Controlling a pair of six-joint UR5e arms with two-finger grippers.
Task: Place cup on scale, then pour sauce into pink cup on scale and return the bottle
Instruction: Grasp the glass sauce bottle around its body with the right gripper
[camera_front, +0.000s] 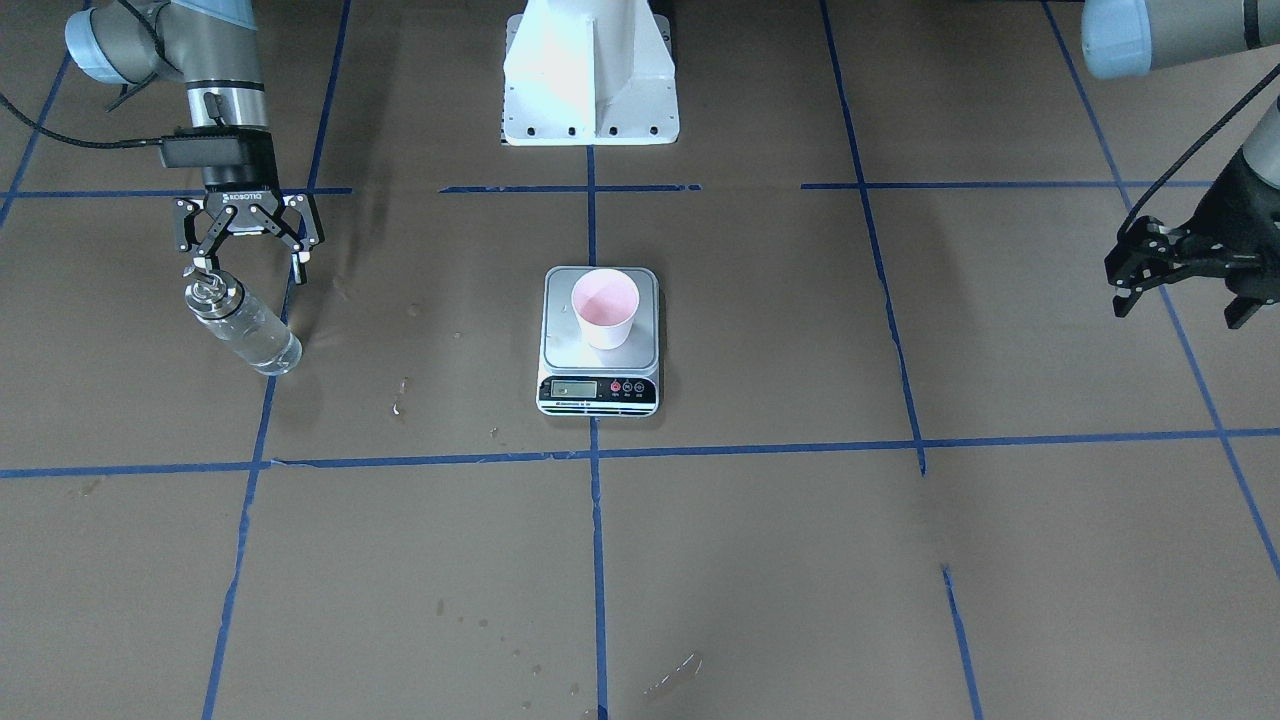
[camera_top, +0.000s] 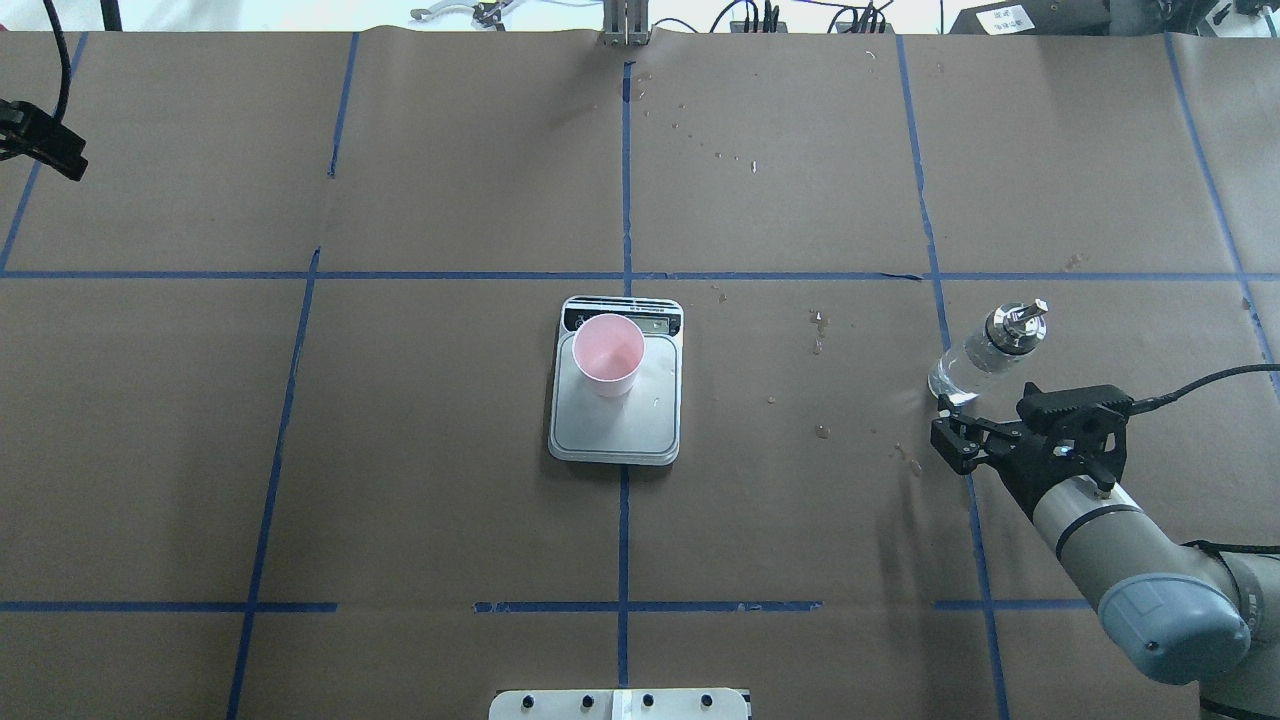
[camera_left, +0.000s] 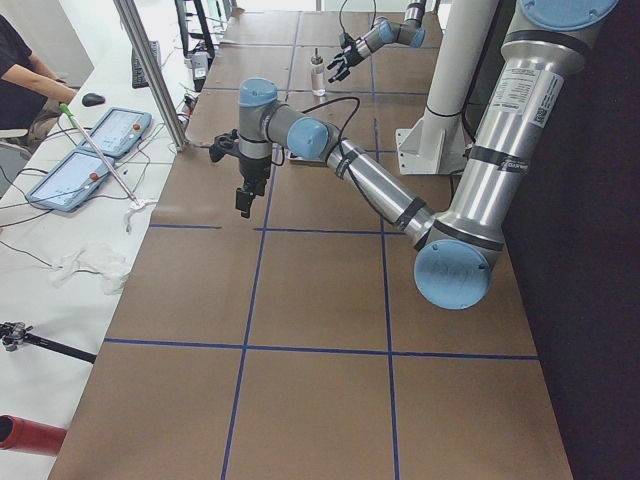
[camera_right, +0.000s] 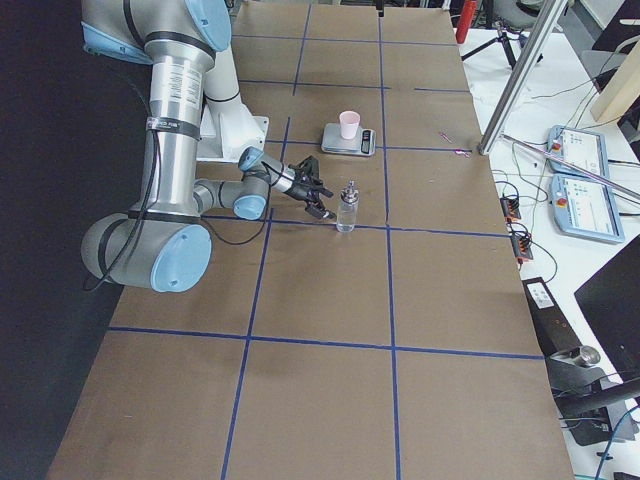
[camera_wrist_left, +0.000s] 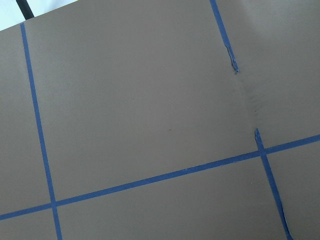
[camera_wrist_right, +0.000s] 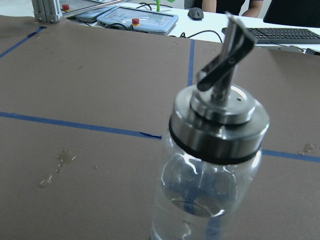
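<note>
At robot's right | bottle (camera_top: 985, 350) upright, axis vertical | spout (camera_wrist_right: 234, 47) angled up

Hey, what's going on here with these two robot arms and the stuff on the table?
The pink cup stands on the scale in the middle of the table. The right gripper is open right by the upright bottle, not gripping it. The left gripper hangs open and empty off to the side. Whether anything has been poured yet cannot be told.

The bottle (camera_wrist_right: 212, 170) has its base cut off by the right wrist view's lower edge. The scale (camera_front: 650, 335) has a display (camera_front: 573, 389) too small to read.
</note>
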